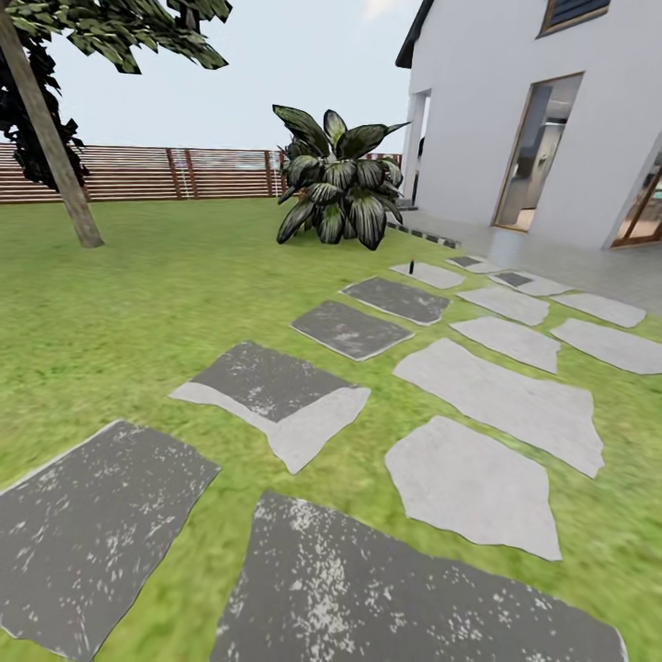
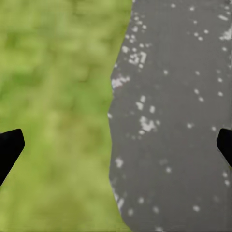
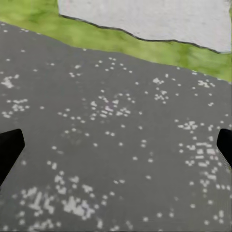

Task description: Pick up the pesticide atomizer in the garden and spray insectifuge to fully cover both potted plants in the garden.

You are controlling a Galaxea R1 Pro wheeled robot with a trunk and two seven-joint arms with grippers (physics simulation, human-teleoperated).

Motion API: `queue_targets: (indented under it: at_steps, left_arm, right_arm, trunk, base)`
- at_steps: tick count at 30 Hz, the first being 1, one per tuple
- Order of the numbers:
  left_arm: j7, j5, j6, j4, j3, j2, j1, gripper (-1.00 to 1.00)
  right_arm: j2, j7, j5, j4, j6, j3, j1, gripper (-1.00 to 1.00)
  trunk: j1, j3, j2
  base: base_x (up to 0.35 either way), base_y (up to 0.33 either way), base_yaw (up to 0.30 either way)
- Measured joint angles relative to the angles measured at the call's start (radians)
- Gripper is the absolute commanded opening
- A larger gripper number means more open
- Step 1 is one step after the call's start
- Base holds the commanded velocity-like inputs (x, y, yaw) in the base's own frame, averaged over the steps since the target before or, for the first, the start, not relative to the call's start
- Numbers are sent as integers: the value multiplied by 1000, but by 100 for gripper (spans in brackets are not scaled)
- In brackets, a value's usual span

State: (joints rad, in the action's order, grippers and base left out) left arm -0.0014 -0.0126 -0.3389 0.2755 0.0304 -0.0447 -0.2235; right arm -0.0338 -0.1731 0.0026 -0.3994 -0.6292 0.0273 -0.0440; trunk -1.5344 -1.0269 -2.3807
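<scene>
Tree [image 1: 55, 147]: far left on the lawn [image 1: 138, 294], trunk leaning; fence [image 1: 165, 173] behind.
Bush [image 1: 338, 179]: big, dark, striped leaves, mid-distance, near the house [image 1: 515, 110] corner.
Atomizer [image 1: 412, 268]: thin dark upright sliver at the near edge of a far stone, right of the bush; too small for detail.
Stones [image 1: 276, 395]: two rows running toward the house; dark at left, pale at right.
Left claw [image 2: 116, 147]: spread wide, holding nothing, over a grass-stone edge.
Right claw [image 3: 116, 147]: spread wide, holding nothing, over dark speckled stone.
</scene>
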Motion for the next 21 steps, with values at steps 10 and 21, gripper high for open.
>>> queue_targets:
  at_steps: [10,21]
  left_arm:
    - [0,0,0,0,0,0,0,100]
    - [0,0,0,0,0,0,0,100]
  right_arm:
    - [0,0,0,0,0,0,0,100]
    - [1,0,0,0,0,0,0,100]
  trunk:
    - [0,0,0]
    - [0,0,0]
  base:
    - [335,0,-181]
    - [335,0,-72]
